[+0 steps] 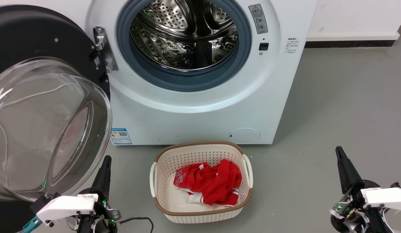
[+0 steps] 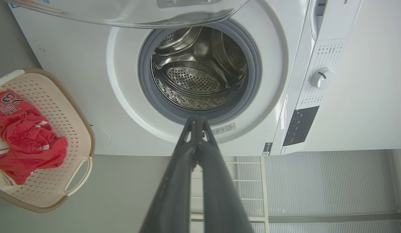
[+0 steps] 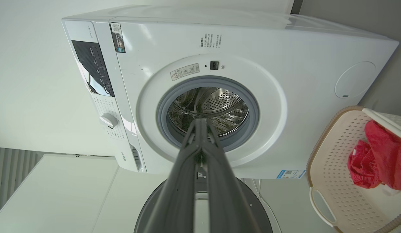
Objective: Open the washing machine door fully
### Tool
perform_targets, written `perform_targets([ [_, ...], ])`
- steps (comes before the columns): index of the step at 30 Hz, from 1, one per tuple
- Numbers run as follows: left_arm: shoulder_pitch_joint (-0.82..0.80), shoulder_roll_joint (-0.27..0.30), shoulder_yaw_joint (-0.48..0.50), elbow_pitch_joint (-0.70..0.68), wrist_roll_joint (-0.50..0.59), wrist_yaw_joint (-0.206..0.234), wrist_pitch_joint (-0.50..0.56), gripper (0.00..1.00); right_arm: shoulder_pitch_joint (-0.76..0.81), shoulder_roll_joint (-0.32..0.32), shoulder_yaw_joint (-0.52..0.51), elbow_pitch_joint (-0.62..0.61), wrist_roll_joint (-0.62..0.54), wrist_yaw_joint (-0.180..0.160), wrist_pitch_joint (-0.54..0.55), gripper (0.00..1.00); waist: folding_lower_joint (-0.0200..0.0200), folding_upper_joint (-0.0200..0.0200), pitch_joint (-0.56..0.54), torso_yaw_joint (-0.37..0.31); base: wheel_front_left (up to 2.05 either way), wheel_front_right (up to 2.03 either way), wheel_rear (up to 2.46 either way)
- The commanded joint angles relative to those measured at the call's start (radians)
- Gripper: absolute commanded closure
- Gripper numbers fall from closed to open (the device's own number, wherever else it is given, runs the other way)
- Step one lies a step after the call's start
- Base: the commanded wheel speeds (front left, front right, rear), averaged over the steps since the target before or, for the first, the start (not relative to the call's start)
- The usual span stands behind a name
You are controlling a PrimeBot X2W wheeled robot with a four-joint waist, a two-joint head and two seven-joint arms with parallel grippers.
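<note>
**A:** Head view first. How far along is the job?

**B:** The washing machine door (image 1: 41, 123) hangs swung out at nine o'clock. The drum (image 1: 187, 35) mouth of the washing machine (image 1: 203, 110), at twelve, is wholly uncovered. I'd judge the opening done, or short only of a last push to the stop of the hinge (image 1: 101, 48). The door's left part is cut off by the frame edge.

**A:** And the grippers?

**B:** The left gripper (image 1: 107, 159) is at seven, just beside the glass bowl's lower edge. Whether it touches the glass, I cannot tell. The right gripper (image 1: 339, 149) is at four, well apart from the door. Both have their fingers pressed together on nothing.

**A:** Left wrist view?

**B:** The clenched, empty fingers point at the gasket (image 2: 145, 81). The glass bowl crosses at twelve, cropped by the top edge. A basket (image 2: 74, 123) with a red garment (image 2: 22, 139) sits at nine.

**A:** Right wrist view?

**B:** Again the fingers are closed and empty, aimed at the drum. The door's black disc shows at six, largely hidden behind them, so its exact angle is hard to read.
</note>
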Motion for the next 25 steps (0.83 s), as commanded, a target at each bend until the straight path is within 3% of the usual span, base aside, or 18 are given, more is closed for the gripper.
perform_targets([
  [1, -0.019, 0.001, 0.005, 0.004, -0.017, -0.007, 0.005, 1.0, -0.021, 0.001, -0.002, 0.004, 0.018, 0.0, 0.008, 1.0, 0.0, -0.0001, 0.0, 0.0, 0.0, 0.0, 0.0],
  [8, -0.021, 0.001, 0.007, 0.011, -0.065, -0.009, 0.018, 1.0, -0.023, 0.003, -0.007, 0.012, 0.066, 0.0, 0.017, 1.0, 0.0, -0.0001, 0.001, 0.003, 0.0, 0.0, 0.0],
  [25, -0.02, 0.001, 0.007, 0.01, -0.062, -0.009, 0.017, 1.0, -0.024, 0.007, -0.013, 0.012, 0.056, 0.0, 0.024, 1.0, 0.0, -0.0001, 0.001, 0.003, 0.0, 0.0, 0.0],
])
